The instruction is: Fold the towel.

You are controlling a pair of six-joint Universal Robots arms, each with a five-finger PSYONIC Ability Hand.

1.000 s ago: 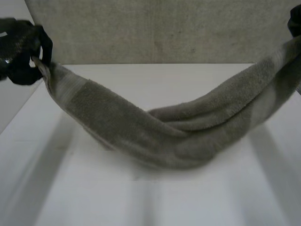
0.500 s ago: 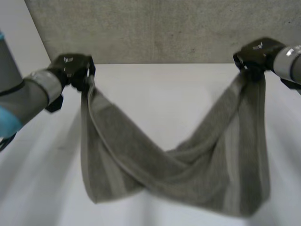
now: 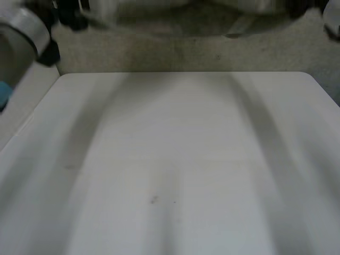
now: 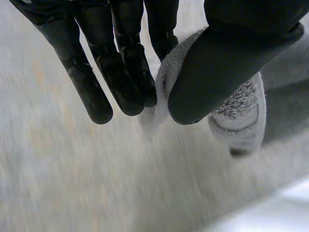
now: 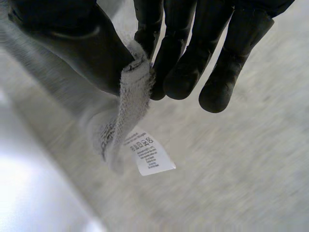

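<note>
The grey towel (image 3: 239, 10) is stretched high above the table (image 3: 175, 159), along the far edge of the head view, between both hands. In the left wrist view my left hand (image 4: 125, 58) pinches a towel corner (image 4: 239, 116) between thumb and fingers. My right hand (image 5: 188, 63) pinches another part of the towel's edge (image 5: 130, 96) against its thumb. A white care label (image 5: 147, 154) hangs below that grip. In the head view my left arm (image 3: 21, 32) reaches up at the left.
A beige-grey wall (image 3: 175, 50) stands behind the table's far edge. The white table top has rounded far corners and a few small specks (image 3: 154, 200) near its middle.
Both hands have gone up and away with the towel. It sagged low over the table before and now hangs taut near the top of the head view.
</note>
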